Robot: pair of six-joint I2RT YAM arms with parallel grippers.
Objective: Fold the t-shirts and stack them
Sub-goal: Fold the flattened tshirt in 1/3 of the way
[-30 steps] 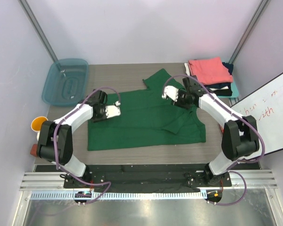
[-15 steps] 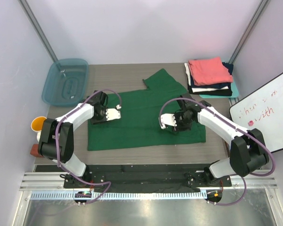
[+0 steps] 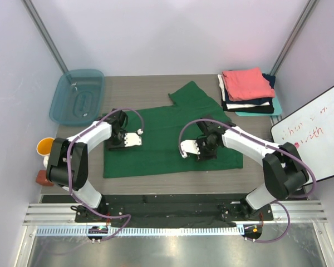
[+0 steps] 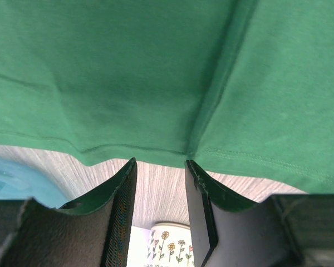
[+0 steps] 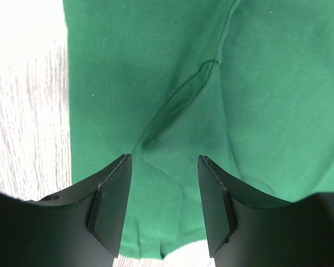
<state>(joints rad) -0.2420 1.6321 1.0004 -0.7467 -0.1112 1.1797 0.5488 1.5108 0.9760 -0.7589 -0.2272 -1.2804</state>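
My left gripper [image 4: 160, 162] hovers with jaws parted at the dark green t-shirt [image 3: 161, 119]'s left edge. My right gripper [image 5: 164, 158] is parted over its right side, near the front edge, apparently pinching nothing.

Soft, matt cloth, stitched at the hem: the dark green t-shirt [image 3: 167, 139] on a grey wood-grain table [image 3: 145, 86] with a dull finish. At upper left of the overhead view, the translucent teal plastic tub [image 3: 78, 97] looks smooth and glossy. The left gripper [image 4: 160, 164] has matt black fingers [image 4: 114, 211] with finely textured inner faces.

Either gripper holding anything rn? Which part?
Nothing held. The left gripper and right gripper both hang open above the green t-shirt, with no cloth pinched.
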